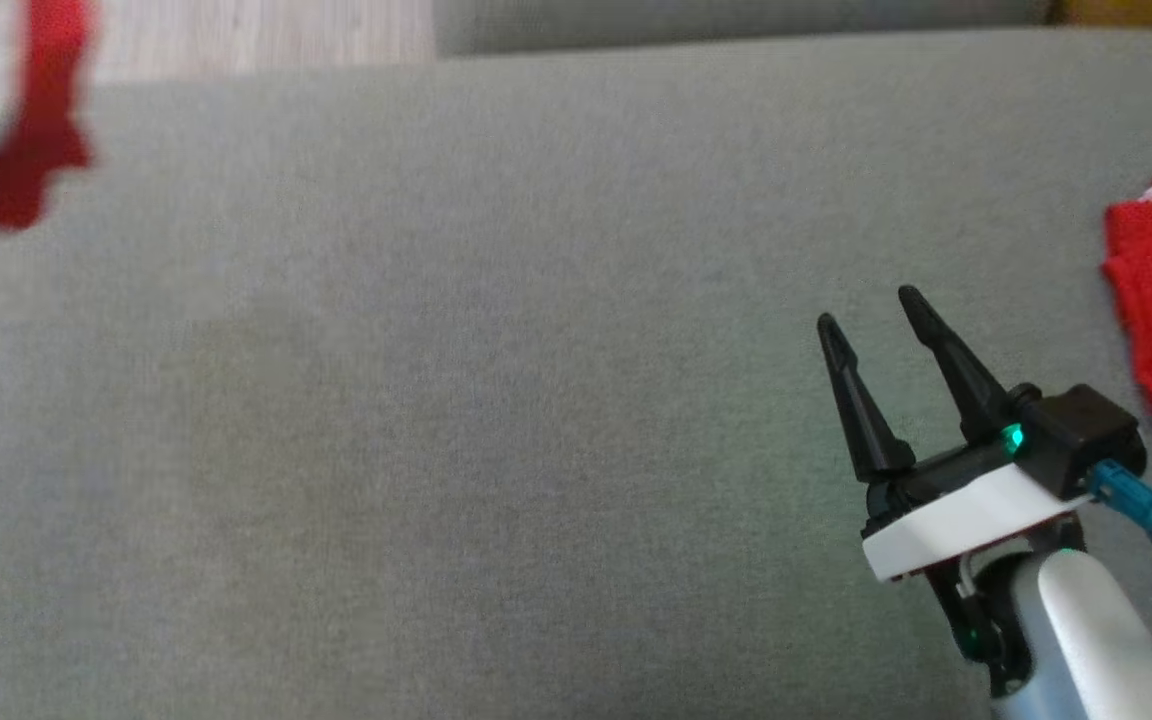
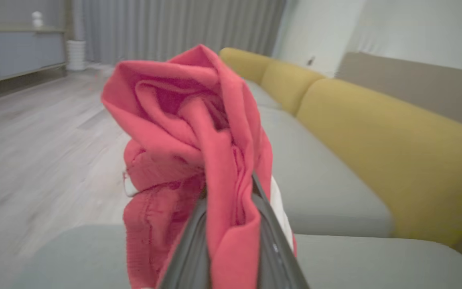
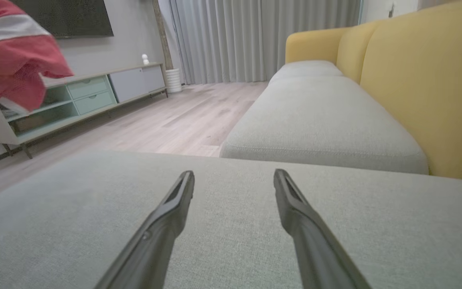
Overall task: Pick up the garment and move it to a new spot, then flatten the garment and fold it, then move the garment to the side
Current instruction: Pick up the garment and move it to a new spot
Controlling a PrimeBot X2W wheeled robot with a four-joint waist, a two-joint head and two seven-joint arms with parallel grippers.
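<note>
A: Status?
B: My left gripper (image 2: 229, 192) is pinched tight on the bunched red knit garment with a white stripe (image 2: 191, 120), held up off the grey fabric cushion (image 1: 496, 400). My right gripper (image 1: 871, 312) is spread wide, empty.
A: Remaining?
B: I'd say placing, flattening, folding, moving aside.

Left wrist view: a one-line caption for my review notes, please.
Left gripper shut on a bunched red garment, held above the grey sofa.
</note>
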